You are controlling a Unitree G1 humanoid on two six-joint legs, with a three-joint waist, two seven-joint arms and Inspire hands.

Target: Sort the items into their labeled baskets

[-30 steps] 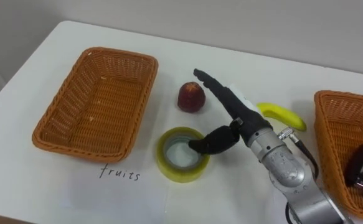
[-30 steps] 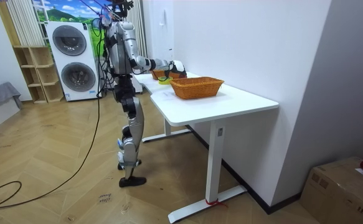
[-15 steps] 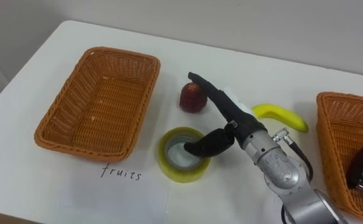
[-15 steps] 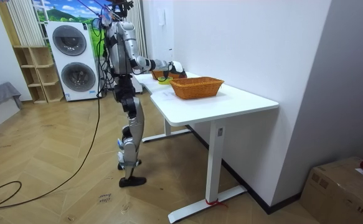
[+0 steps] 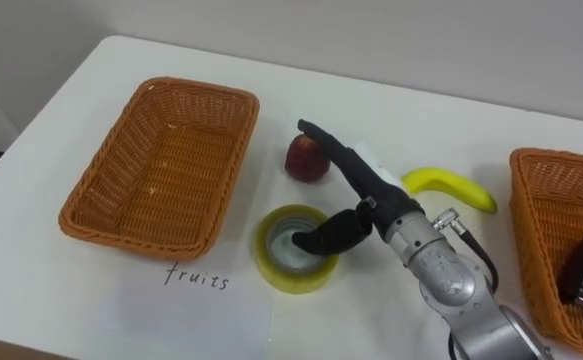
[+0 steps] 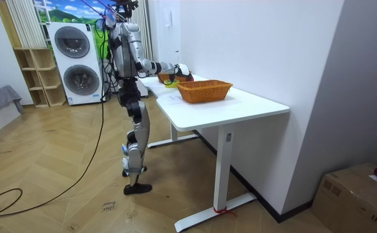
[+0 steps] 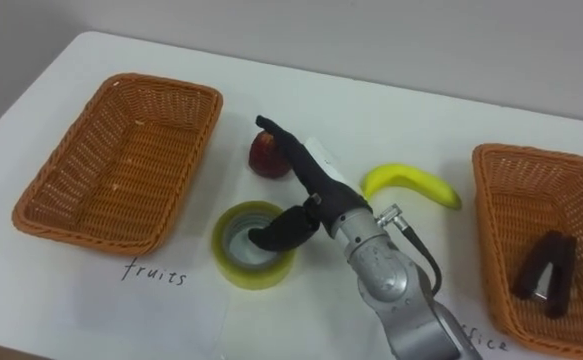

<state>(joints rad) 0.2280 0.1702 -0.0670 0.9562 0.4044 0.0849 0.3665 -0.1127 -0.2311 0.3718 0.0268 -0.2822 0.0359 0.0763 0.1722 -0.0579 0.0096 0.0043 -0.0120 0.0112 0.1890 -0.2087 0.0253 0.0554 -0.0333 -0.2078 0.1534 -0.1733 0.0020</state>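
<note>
Over the tape roll (image 5: 277, 268), right hand (image 5: 376, 196) holds fingers (image 5: 331, 150) straight.

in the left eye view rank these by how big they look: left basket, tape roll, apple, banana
1. left basket
2. tape roll
3. banana and apple: too close to rank. The banana is longer, the apple rounder, and the robot hand hides part of the apple.

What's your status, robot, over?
Right hand open, thumb inside tape roll. Apple, banana not yet in fruit basket. Apple crowds the fingers.
</note>
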